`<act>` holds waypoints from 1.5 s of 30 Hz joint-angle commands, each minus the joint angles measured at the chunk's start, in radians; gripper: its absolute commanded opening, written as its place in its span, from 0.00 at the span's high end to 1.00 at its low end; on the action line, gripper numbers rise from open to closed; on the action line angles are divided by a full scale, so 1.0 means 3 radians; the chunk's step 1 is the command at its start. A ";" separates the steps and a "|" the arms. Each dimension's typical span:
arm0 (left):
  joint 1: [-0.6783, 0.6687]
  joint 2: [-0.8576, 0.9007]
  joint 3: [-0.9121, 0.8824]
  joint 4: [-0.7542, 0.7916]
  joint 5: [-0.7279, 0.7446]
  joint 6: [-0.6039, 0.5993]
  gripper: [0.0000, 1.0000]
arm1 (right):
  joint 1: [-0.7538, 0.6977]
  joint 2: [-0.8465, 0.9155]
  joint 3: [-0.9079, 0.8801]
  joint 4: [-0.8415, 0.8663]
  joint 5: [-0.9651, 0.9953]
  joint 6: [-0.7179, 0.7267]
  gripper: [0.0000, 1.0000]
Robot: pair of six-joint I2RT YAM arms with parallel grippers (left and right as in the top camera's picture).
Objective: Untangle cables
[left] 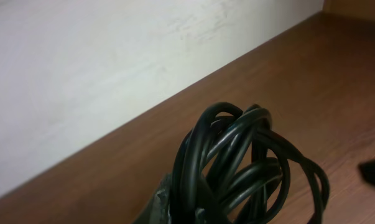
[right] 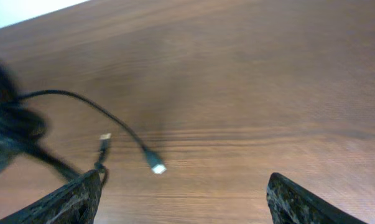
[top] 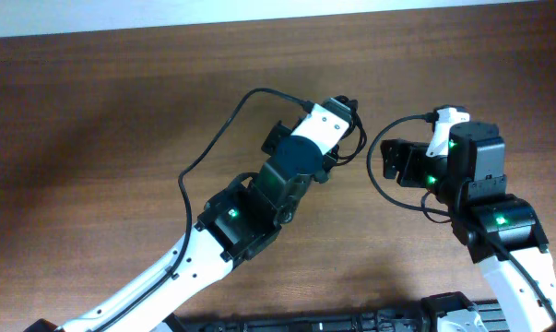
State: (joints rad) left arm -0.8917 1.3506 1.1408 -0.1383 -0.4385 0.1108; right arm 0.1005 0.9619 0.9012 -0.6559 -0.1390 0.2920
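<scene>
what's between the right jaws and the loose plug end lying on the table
Nothing visible. The right gripper is open, and only bare table lies between its jaws and the silver-tipped plug. The plug's thin cable trails off to the left.

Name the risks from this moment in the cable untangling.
1. The cable bundle is a dense knot of coils in the lower middle of the left wrist view, so the hold of the left gripper cannot be checked; pulling could tighten the tangle or let it slip.
2. The right gripper is wide open, holding nothing. A silver-tipped plug and a second plug lie close together ahead of it, the second's cord seeming to reach a fingertip; descending could pin that cord or catch both.
</scene>
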 commanded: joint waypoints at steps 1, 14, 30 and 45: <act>-0.0015 -0.0048 0.0031 0.0043 0.0039 -0.0398 1.00 | -0.0010 -0.0025 0.0027 0.0071 -0.0395 -0.0173 0.16; -0.0359 -0.0048 0.0031 0.0187 0.0114 -0.0422 1.00 | -0.0009 -0.0025 0.0027 0.0146 -0.0524 -0.0159 0.16; -0.0401 -0.0050 0.0031 0.0233 0.0083 -0.0421 1.00 | -0.0010 -0.0022 0.0027 0.0041 -0.0023 0.0130 0.16; -0.0401 -0.0069 0.0032 0.0356 -0.0436 -0.0418 1.00 | -0.0010 -0.0022 0.0025 -0.0184 0.0445 0.0130 0.16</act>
State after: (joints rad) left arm -1.0183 1.3628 1.1358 -0.0639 -0.4534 -0.0021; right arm 0.1059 0.9489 0.9073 -0.6880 -0.1299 0.3328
